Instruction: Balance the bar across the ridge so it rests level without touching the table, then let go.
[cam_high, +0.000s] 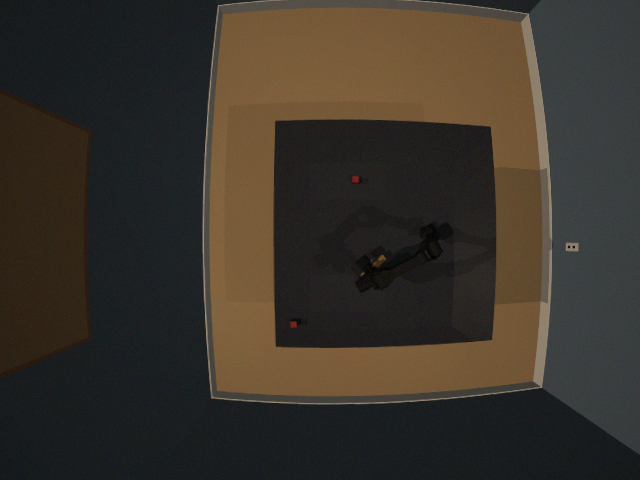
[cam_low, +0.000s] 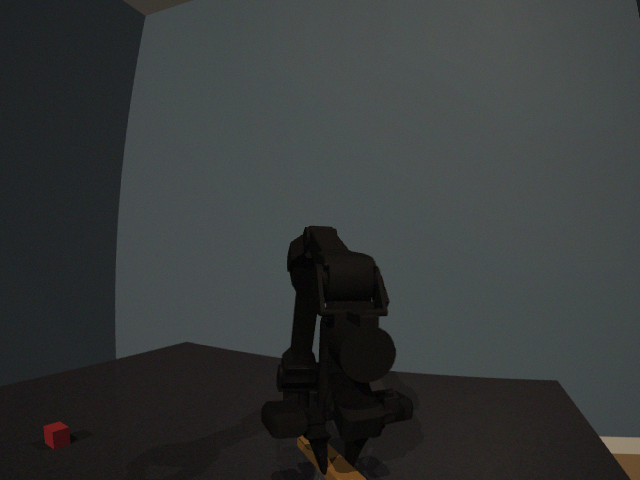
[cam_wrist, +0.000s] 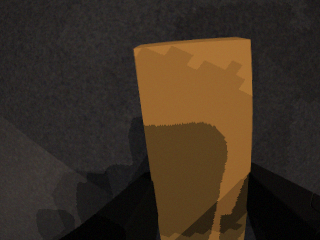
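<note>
The orange-brown bar lies between the fingers of my gripper, which is shut on it and points down. In the wrist view the bar's far end stands out beyond the fingers, with shadow across its top. In the exterior view the bar's near end runs out of the bottom edge. I cannot make out the ridge in any view, so whether the bar touches it is hidden. The gap between bar and table is too dark to judge.
The dark table carries a red cube, left of the arm in the exterior view. Another red cube lies near the table's lower left corner in the top view. The arm reaches in from the right there.
</note>
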